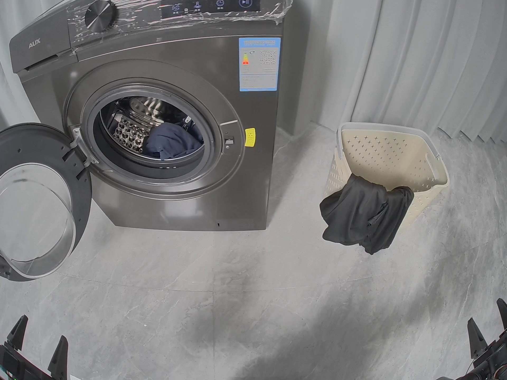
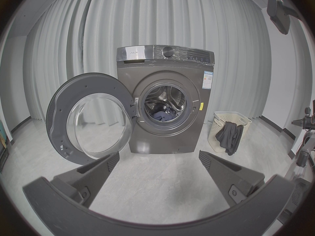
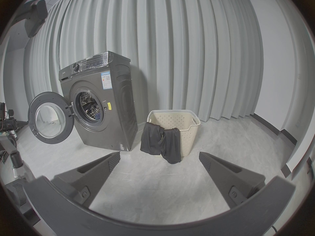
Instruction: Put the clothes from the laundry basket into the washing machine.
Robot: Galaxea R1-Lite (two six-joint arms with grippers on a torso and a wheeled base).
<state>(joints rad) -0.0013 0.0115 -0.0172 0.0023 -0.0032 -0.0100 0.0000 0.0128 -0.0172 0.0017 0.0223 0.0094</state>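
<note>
Dark grey front-loading washing machine (image 1: 174, 186): smooth metal-look casing with a satin sheen. Clear plastic film (image 1: 174, 1) over its control panel, glossy and wrinkled. Perforated drum (image 1: 129, 130): bright, polished metal. Round door (image 1: 31, 217): matt grey plastic frame, transparent glossy window. Dark blue garment (image 1: 171, 141) in the drum: soft matt cloth. Cream perforated laundry basket (image 1: 391, 154): smooth plastic. Black garment (image 1: 367, 215) on its rim: matt cloth with a slight sheen. Pale grey marble-look floor (image 1: 211, 291): smooth, faintly reflective. Left gripper (image 2: 158, 152) and right gripper (image 3: 159, 153): matt dark grey plastic.
</note>
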